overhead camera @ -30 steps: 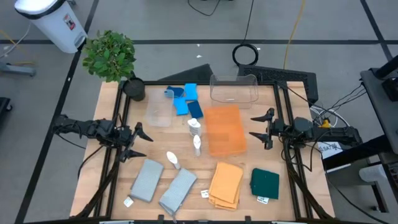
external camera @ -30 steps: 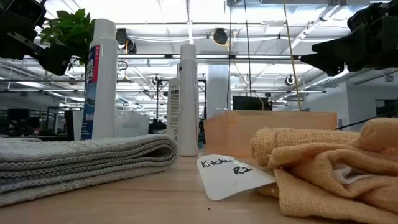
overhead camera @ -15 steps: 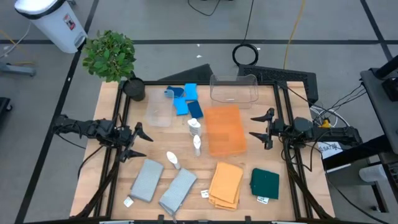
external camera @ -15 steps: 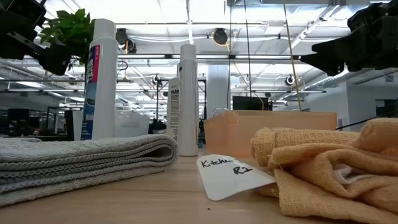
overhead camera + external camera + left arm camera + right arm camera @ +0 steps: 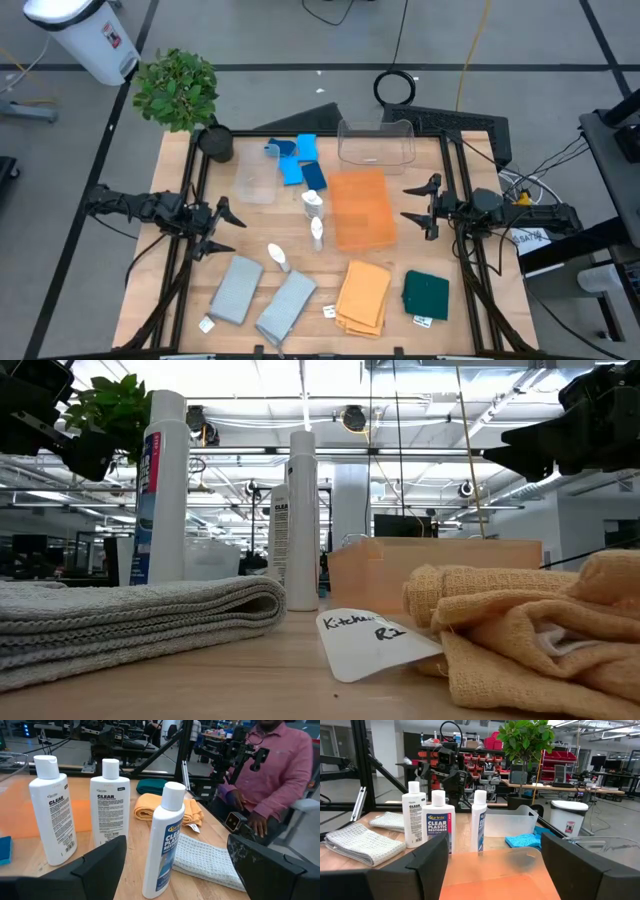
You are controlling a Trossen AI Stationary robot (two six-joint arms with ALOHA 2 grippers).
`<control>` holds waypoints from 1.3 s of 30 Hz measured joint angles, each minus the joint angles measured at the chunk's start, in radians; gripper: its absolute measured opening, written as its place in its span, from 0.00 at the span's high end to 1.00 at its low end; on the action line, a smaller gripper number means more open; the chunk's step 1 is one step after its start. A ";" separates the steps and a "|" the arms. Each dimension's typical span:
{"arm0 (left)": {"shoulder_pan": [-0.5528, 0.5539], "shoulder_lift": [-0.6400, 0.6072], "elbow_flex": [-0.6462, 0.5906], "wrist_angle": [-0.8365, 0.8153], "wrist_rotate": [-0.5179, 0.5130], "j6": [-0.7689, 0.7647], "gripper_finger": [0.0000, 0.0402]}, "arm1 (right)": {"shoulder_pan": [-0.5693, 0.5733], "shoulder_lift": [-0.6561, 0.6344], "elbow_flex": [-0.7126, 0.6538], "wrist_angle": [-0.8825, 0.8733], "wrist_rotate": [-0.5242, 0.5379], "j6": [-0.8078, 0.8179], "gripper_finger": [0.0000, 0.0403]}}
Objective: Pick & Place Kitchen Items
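Observation:
Three white bottles with blue labels [image 5: 312, 202] [image 5: 317, 232] [image 5: 278, 257] stand upright mid-table; they also show in the left wrist view [image 5: 52, 822] [image 5: 108, 802] [image 5: 167, 840]. Several blue sponges [image 5: 296, 160] lie at the far middle. Two grey cloths [image 5: 237, 289] [image 5: 286, 304], an orange cloth [image 5: 363, 294] and a dark green cloth [image 5: 426, 294] lie folded along the near edge. My left gripper [image 5: 226, 229] is open at the left side, above the table. My right gripper [image 5: 421, 208] is open at the right side. Both are empty.
An orange tray [image 5: 361, 208] lies right of the bottles. Two clear bins [image 5: 376, 142] [image 5: 255, 181] stand toward the far edge. A potted plant [image 5: 180, 92] stands at the far left corner. White tags [image 5: 372, 638] lie by the cloths. A person [image 5: 272, 780] sits beyond the table's right side.

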 joint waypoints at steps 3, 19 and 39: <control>0.000 0.000 0.000 0.000 0.000 0.000 0.13 | 0.000 0.000 0.000 0.000 0.000 0.000 0.31; 0.000 0.000 0.000 0.000 0.000 0.000 0.13 | 0.000 0.000 0.000 0.000 0.000 0.000 0.31; 0.000 0.000 0.000 0.097 -0.032 0.283 0.13 | 0.000 0.000 0.000 0.000 0.000 0.000 0.31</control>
